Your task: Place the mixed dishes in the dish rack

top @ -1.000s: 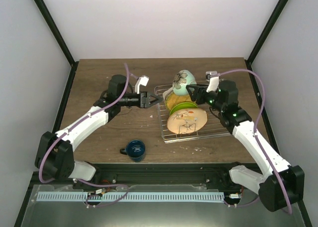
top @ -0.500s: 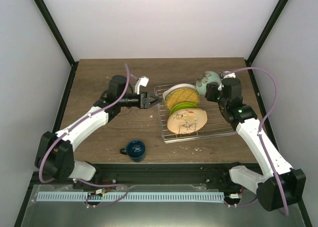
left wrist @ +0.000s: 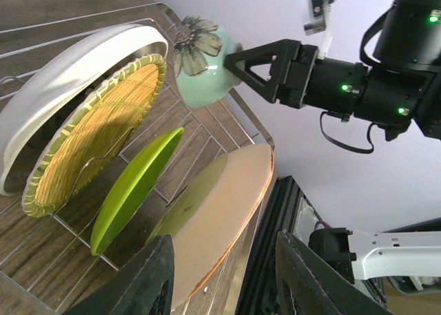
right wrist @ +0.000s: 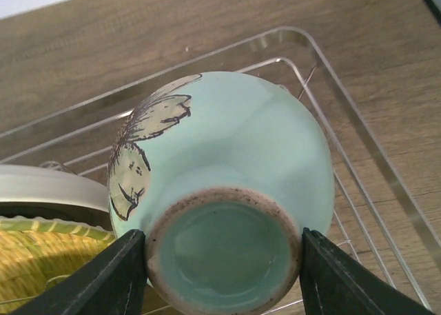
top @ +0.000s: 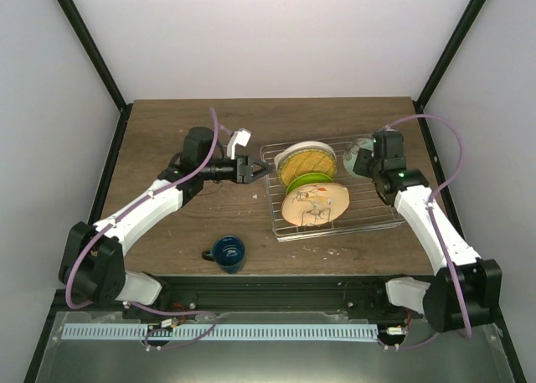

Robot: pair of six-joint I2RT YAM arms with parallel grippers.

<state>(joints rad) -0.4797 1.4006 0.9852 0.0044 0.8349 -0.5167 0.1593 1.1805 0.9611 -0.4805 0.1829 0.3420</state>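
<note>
Wooden table (top: 167,123): one rack (top: 368,209), four plates (top: 314,204), one bowl (right wrist: 234,156), one mug (top: 227,251).

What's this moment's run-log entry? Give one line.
right hand: grips mint bowl at foot, over dish rack far-right corner | left hand: open at rack's left rim | plates racked | mug on table
</note>
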